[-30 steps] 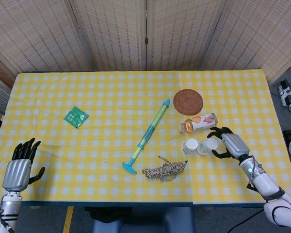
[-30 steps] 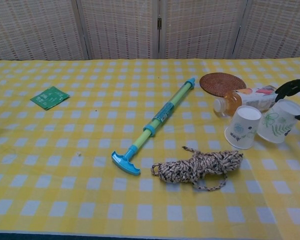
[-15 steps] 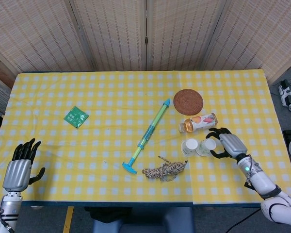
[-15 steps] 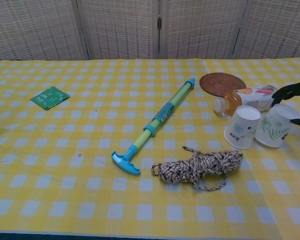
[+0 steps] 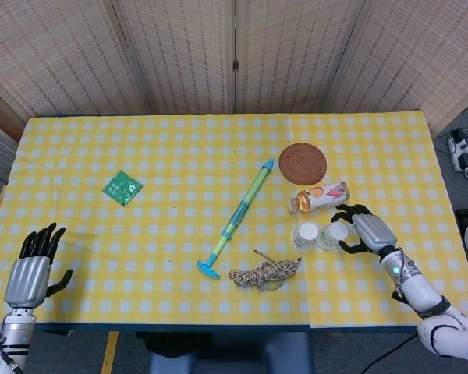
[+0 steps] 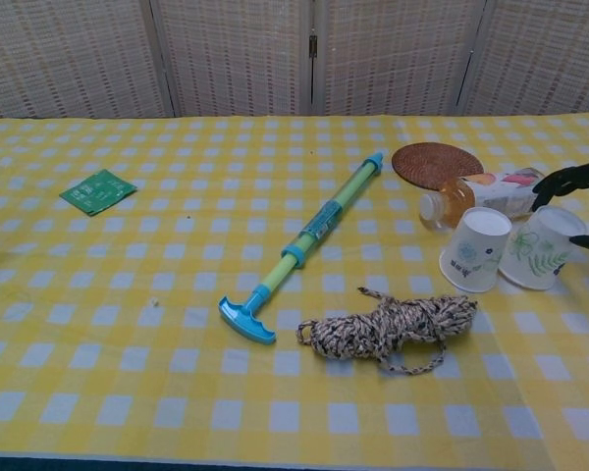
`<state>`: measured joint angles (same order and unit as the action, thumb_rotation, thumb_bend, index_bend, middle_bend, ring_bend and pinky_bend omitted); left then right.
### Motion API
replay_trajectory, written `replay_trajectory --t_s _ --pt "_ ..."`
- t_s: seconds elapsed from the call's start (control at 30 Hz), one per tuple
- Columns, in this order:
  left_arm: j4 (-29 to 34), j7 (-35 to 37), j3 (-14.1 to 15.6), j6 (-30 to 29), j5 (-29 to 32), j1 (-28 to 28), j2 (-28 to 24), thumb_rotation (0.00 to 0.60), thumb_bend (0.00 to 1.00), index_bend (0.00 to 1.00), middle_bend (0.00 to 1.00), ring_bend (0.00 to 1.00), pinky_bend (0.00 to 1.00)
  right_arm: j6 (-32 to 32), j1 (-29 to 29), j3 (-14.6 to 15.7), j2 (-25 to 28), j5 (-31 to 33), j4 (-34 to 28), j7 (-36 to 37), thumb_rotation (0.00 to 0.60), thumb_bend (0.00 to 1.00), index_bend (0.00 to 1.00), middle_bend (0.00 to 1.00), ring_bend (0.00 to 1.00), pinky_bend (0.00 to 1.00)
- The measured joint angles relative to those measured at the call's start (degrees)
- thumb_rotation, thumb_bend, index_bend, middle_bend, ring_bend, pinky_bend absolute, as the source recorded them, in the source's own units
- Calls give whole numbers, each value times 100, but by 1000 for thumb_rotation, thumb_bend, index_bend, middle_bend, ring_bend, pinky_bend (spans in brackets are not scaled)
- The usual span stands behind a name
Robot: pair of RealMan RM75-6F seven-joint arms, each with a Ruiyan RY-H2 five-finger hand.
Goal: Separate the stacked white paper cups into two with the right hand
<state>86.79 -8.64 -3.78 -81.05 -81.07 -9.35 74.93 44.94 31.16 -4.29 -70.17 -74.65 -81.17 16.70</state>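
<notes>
Near the worktop's (image 5: 374, 148) front-left corner the left hand (image 5: 30, 274) hovers, fingers spread, holding nothing. Toward the right edge two white paper cups stand side by side, mouths facing down. The right hand (image 5: 366, 231) wraps its fingers round the right cup (image 6: 540, 247); the left cup (image 6: 474, 249) stands free. Their insides aren't visible. Just behind lies a drink bottle (image 5: 320, 196).

Woven rattan screen panels (image 5: 234, 54) stand along the bench's (image 5: 101, 234) far edge, yellow-checked cloth covering it; grey floor (image 5: 464, 179) off the right edge, a white power strip (image 5: 459, 149) there.
</notes>
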Motion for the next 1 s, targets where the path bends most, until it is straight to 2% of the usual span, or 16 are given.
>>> replay_trajectory --t_s 0.1,0.3,0.53,0.73,1.0 --pt "3 -1 -3 4 3 -2 1 600 377 51 0 0 0 0 -7 11 5 -9 -2 -6 600 462 189 117 114 19" --pt "1 -5 -3 14 -5 -11 7 600 377 49 0 0 0 36 -33 19 28 -18 -11 -14 600 462 111 106 104 17" --pt "30 -22 -14 -1 -13 -16 -13 600 377 48 0 0 0 259 -105 4 130 -86 -137 -34 600 462 94 96 104 17" --pt "75 -43 -30 -23 -39 -29 -33 600 376 48 0 0 0 1043 -383 -46 375 -247 -489 -138 600 462 93 84 101 17" --pt "68 -69 -32 -27 -94 -64 20 600 377 41 0 0 0 2699 -1115 -21 503 -637 -922 -569 600 462 34 6 64 0"
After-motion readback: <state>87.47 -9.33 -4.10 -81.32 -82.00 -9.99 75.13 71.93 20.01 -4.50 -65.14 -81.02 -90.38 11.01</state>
